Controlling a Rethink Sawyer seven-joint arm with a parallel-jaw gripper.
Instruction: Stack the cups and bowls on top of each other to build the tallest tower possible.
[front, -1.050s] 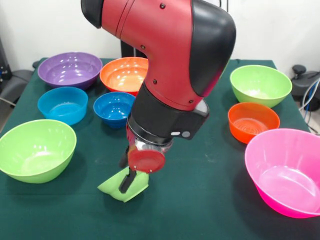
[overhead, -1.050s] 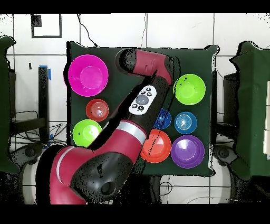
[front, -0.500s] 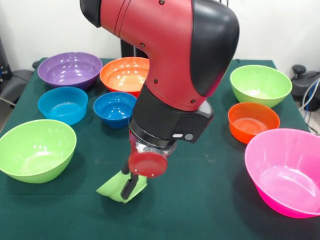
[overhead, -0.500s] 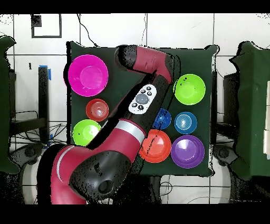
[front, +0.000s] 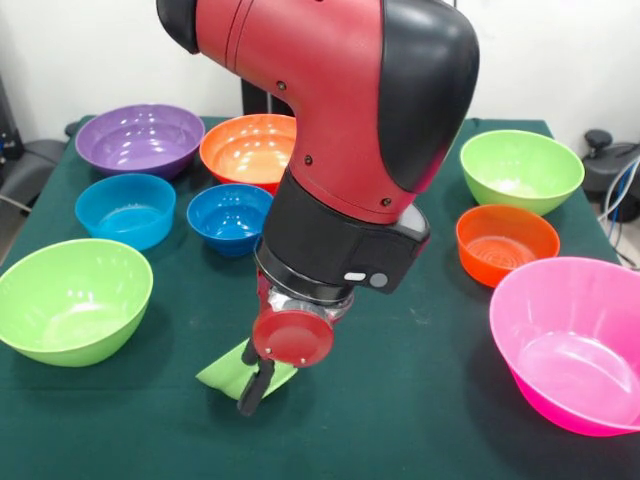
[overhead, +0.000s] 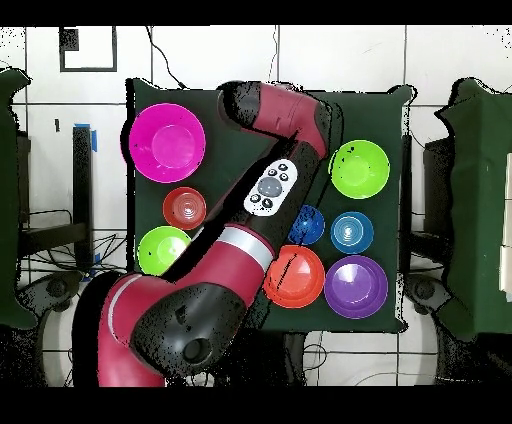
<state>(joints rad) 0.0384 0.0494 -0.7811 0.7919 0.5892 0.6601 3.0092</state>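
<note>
My gripper (front: 254, 385) hangs low over the near middle of the green table. It is open above a small lime green cup (front: 228, 370), which is tilted, with one black finger (front: 251, 392) across it. The wrist's red disc hides part of the cup. In the overhead view the arm (overhead: 262, 112) covers both gripper and cup. Around them stand a large lime green bowl (front: 72, 298), a light blue bowl (front: 125, 208), a dark blue bowl (front: 228, 217), a purple bowl (front: 140, 138), an orange bowl (front: 250, 148) and a pink bowl (front: 575, 340). No tower is in view.
A second lime green bowl (front: 520, 168) and a small orange bowl (front: 505, 243) stand on the right side. The overhead view shows the pink bowl (overhead: 166, 142) and the large green bowl (overhead: 359, 168) flanking the arm.
The gripper has slid a little toward the table's near edge. More of the cup is now hidden behind the red disc.
</note>
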